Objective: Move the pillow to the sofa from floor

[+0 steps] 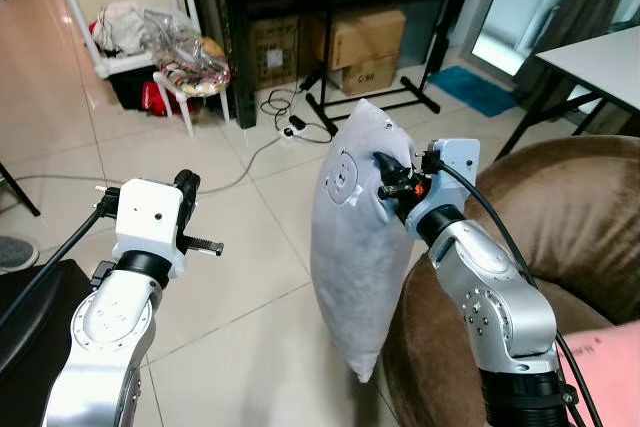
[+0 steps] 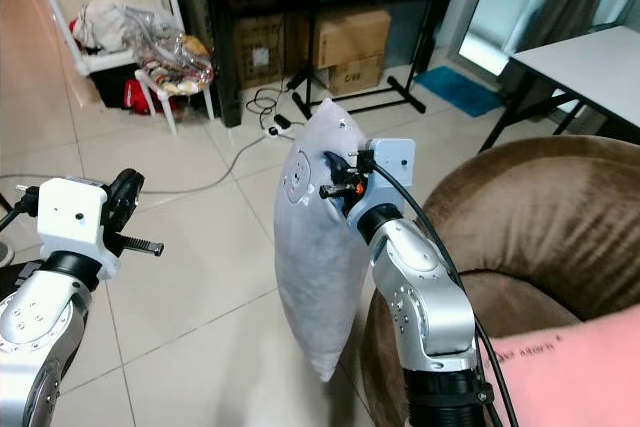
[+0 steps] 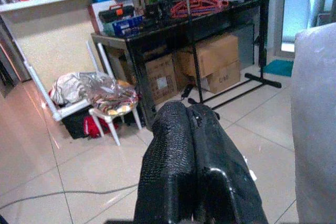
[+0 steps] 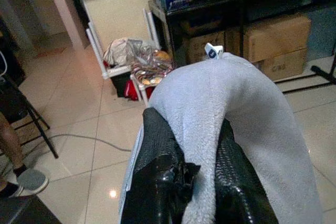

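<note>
**Pillow lifted beside the sofa**

Your right gripper (image 4: 197,182) pinches the upper edge of the pale grey fabric pillow (image 1: 358,257), which hangs upright off the tiled floor (image 1: 230,307), just beside the brown velvety sofa (image 1: 570,217). Your left gripper (image 3: 191,166), its fingers pressed together, is well apart from the sofa.

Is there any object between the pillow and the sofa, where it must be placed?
Nothing visible blocks it. The pillow hangs off the floor in the right tool, right beside the brown sofa. Between them is just the robot's own right arm; a pink thing lies on the seat's near end.
</note>
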Tool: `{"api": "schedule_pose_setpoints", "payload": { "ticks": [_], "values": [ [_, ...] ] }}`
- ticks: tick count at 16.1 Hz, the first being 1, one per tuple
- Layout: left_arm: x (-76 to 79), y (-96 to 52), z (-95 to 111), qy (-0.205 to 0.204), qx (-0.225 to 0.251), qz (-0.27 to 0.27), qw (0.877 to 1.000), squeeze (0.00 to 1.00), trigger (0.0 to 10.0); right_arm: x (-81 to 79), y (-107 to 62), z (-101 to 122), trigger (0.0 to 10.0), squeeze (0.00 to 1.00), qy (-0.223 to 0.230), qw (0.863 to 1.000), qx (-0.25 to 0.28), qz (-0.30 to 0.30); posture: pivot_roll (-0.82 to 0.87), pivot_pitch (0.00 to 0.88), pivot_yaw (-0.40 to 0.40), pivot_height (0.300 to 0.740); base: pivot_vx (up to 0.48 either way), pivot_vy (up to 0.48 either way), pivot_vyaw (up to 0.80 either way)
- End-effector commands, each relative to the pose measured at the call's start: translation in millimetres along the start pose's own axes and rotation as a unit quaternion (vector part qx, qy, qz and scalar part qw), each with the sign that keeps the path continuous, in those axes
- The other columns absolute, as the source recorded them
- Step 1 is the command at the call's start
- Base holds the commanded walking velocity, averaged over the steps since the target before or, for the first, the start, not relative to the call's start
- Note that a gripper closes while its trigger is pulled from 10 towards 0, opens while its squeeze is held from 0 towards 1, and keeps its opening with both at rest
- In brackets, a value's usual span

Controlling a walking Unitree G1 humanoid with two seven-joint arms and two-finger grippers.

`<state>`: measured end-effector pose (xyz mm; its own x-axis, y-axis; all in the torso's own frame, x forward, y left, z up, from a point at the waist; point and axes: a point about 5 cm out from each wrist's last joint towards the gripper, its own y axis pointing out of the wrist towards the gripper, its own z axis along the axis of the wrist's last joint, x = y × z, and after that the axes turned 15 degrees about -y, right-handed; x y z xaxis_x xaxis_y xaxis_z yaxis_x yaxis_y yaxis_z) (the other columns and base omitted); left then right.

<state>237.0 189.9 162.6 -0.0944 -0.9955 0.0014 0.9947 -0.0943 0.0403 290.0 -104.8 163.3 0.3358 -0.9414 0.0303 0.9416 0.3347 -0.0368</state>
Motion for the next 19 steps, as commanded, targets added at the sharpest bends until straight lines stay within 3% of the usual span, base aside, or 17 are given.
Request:
{"api": "schedule_pose_setpoints", "payload": {
  "ticks": [1, 5, 13, 19],
  "values": [
    [1.6, 1.2, 4.3, 0.001, 0.010, -0.006, 1.000, 0.00, 10.0, 0.2, -0.4, 14.4, 10.0, 0.00, -0.005, 0.999, 0.041, 0.003, 0.01, 0.000, -0.042, 0.740, 0.360, 0.000, 0.00],
    [1.6, 2.3, 4.8, 0.000, 0.012, -0.008, 1.000, 0.00, 10.0, 0.5, 0.1, 14.8, 10.0, 0.00, -0.004, 0.999, 0.043, 0.001, 0.01, 0.000, -0.041, 0.740, 0.359, 0.000, 0.00],
    [0.9, 3.8, 5.4, 0.001, 0.012, -0.010, 1.000, 0.00, 10.0, 1.5, -1.0, 13.4, 10.0, 0.00, 0.001, 0.999, 0.039, -0.005, 0.01, 0.000, -0.038, 0.740, 0.351, 0.000, -0.73],
    [0.2, 5.6, 2.5, 0.012, 0.003, -0.006, 1.000, 0.00, 10.0, 3.4, -2.5, 14.0, 10.0, 0.00, 0.002, 0.999, 0.043, -0.014, 0.00, 0.000, -0.028, 0.740, 0.000, 0.000, -0.11]
  ]
}}
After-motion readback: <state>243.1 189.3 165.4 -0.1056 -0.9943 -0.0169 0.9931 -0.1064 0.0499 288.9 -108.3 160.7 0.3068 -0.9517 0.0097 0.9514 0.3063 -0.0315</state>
